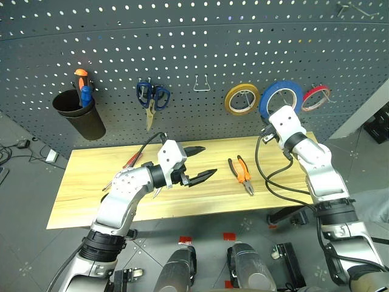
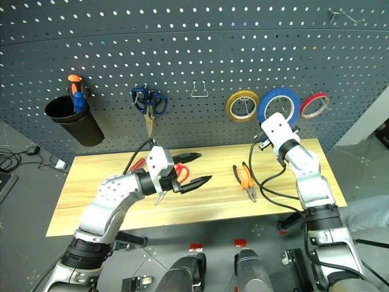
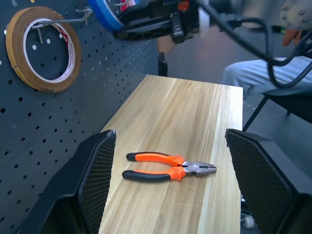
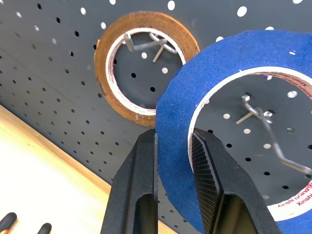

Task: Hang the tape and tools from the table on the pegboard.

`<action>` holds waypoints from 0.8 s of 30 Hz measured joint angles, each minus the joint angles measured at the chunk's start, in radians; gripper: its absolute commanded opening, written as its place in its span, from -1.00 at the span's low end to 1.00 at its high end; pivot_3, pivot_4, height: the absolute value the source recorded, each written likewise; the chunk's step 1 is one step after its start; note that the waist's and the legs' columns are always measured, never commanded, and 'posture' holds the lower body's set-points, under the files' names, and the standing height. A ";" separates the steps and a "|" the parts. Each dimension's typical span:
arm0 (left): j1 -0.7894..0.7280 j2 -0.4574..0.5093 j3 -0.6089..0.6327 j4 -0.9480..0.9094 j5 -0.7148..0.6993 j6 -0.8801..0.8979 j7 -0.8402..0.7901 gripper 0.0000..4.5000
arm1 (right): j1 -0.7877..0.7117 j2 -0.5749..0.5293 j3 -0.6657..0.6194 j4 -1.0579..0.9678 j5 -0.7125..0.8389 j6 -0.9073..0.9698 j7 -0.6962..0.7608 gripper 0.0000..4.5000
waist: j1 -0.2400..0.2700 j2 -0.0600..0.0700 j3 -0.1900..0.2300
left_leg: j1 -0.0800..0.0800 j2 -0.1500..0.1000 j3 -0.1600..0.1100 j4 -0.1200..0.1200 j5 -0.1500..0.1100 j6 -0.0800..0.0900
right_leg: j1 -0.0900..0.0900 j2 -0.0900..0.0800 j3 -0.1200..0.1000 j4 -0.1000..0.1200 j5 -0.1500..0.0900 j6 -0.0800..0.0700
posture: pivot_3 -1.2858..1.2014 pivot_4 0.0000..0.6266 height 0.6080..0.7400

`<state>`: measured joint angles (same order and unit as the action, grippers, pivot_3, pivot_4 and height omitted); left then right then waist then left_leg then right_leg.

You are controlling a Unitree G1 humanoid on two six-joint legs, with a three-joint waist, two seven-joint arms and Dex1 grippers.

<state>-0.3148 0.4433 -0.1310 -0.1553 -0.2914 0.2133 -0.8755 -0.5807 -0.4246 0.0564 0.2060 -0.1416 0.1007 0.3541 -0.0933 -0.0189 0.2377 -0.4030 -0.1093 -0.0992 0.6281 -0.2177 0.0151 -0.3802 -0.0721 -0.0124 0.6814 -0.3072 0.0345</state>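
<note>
Blue tape (image 4: 195,97), between right gripper's fingers, seemingly around hook (image 4: 265,122).

Dark grey tiled floor (image 1: 27,243) w/ red markers (image 1: 229,235) by table's near edge. Cables & white adapter (image 1: 51,156) on floor off left end. Chair leg (image 3: 253,114) past far end.
</note>
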 measured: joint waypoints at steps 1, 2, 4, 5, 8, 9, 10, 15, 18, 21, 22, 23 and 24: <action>0.000 -0.001 0.000 0.000 0.001 0.000 0.002 0.68 | -0.005 0.002 0.001 0.017 -0.006 -0.016 -0.016 -0.39 | 0.000 0.000 0.000 | 0.000 0.000 0.000 0.000 0.000 0.000 | 0.000 0.000 0.000 0.000 0.000 0.000 | -0.13 -0.31 1.00; 0.000 -0.002 0.000 0.001 0.002 0.000 0.003 0.68 | -0.010 0.003 0.001 0.029 -0.011 -0.027 -0.034 -0.29 | 0.001 0.000 0.000 | 0.000 0.000 0.000 0.000 0.000 0.000 | 0.000 0.000 0.000 0.000 0.000 0.000 | -0.13 -0.31 1.00; 0.000 -0.006 0.000 0.001 0.002 0.000 0.010 0.68 | -0.018 0.004 0.000 0.038 -0.024 -0.037 -0.060 -0.01 | 0.001 0.000 0.000 | 0.000 0.000 0.000 0.000 0.000 0.000 | 0.000 0.000 0.000 0.000 0.000 0.000 | -0.13 -0.31 1.00; 0.000 -0.007 0.000 0.001 0.003 0.000 0.012 0.68 | -0.019 0.004 -0.002 0.036 -0.025 -0.037 -0.063 0.15 | 0.001 0.000 0.000 | 0.000 0.000 0.000 0.000 0.000 0.000 | 0.000 0.000 0.000 0.000 0.000 0.000 | -0.13 -0.31 1.00; 0.023 0.002 0.000 0.001 0.014 -0.010 0.013 0.68 | 0.044 0.020 -0.006 -0.058 -0.004 0.030 -0.050 0.61 | 0.001 0.000 0.000 | 0.000 0.001 0.000 0.000 -0.001 -0.001 | 0.000 0.001 0.000 0.000 0.000 0.000 | -0.14 -0.30 1.00; 0.041 0.014 0.000 0.001 0.023 -0.014 0.012 0.68 | 0.078 0.032 -0.004 -0.101 0.006 0.070 -0.043 0.73 | 0.000 0.000 0.000 | 0.000 0.002 0.000 0.000 -0.001 -0.001 | 0.000 0.001 0.000 0.000 0.000 0.000 | -0.14 -0.29 1.00; 0.064 0.031 0.000 0.001 0.033 -0.026 0.011 0.68 | 0.120 0.044 0.001 -0.151 0.013 0.132 -0.030 0.91 | -0.002 0.000 0.000 | 0.000 0.002 0.000 -0.001 -0.002 -0.001 | -0.001 0.001 0.001 0.000 0.000 0.000 | -0.14 -0.27 1.00; 0.175 0.128 0.019 0.001 0.069 -0.075 -0.009 0.68 | 0.233 0.122 0.016 -0.385 0.083 0.532 0.004 0.98 | -0.014 0.001 0.001 | -0.001 0.002 0.000 0.000 -0.004 0.003 | -0.004 0.001 0.003 0.001 0.000 -0.001 | -0.14 -0.20 1.00; 0.232 0.173 0.037 0.001 0.078 -0.098 -0.015 0.68 | 0.234 0.202 0.027 -0.452 0.116 0.792 -0.013 0.98 | -0.016 0.002 0.002 | -0.001 0.003 0.000 -0.001 -0.004 0.004 | -0.005 0.002 0.002 0.001 0.002 -0.003 | -0.13 -0.13 1.00; 0.264 0.204 0.058 0.001 0.080 -0.114 -0.021 0.68 | 0.200 0.255 0.037 -0.436 0.125 0.977 -0.053 0.98 | -0.014 0.003 0.004 | -0.001 0.002 0.000 -0.001 -0.005 0.004 | -0.008 0.001 0.002 0.000 0.003 -0.004 | -0.12 -0.07 1.00; 0.266 0.208 0.060 0.001 0.080 -0.116 -0.021 0.68 | 0.178 0.268 0.035 -0.421 0.126 1.016 -0.067 0.98 | -0.013 0.003 0.006 | -0.001 0.002 0.000 0.000 -0.005 0.004 | -0.009 0.001 0.002 0.000 0.003 -0.004 | -0.12 -0.02 1.00; 0.267 0.210 0.061 0.000 0.080 -0.116 -0.020 0.68 | 0.155 0.281 0.032 -0.404 0.126 1.044 -0.078 0.98 | -0.012 0.002 0.009 | -0.001 0.002 0.000 0.000 -0.005 0.005 | -0.009 0.001 0.002 0.000 0.003 -0.004 | -0.11 0.00 1.00; 0.268 0.210 0.063 -0.003 0.078 -0.116 -0.019 0.68 | 0.128 0.289 0.028 -0.377 0.127 1.063 -0.089 0.98 | -0.011 0.002 0.013 | -0.001 0.002 0.000 0.000 -0.005 0.005 | -0.009 0.001 0.002 -0.001 0.004 -0.004 | -0.11 0.02 1.00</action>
<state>-0.0466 0.6536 -0.0683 -0.1578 -0.2133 0.0978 -0.8949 -0.4525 -0.1357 0.0845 -0.1707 -0.0150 1.1639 0.2650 -0.1048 -0.0169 0.2503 -0.4041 -0.1070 -0.0993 0.6278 -0.2228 0.0199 -0.3888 -0.0713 -0.0107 0.6807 -0.3036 0.0307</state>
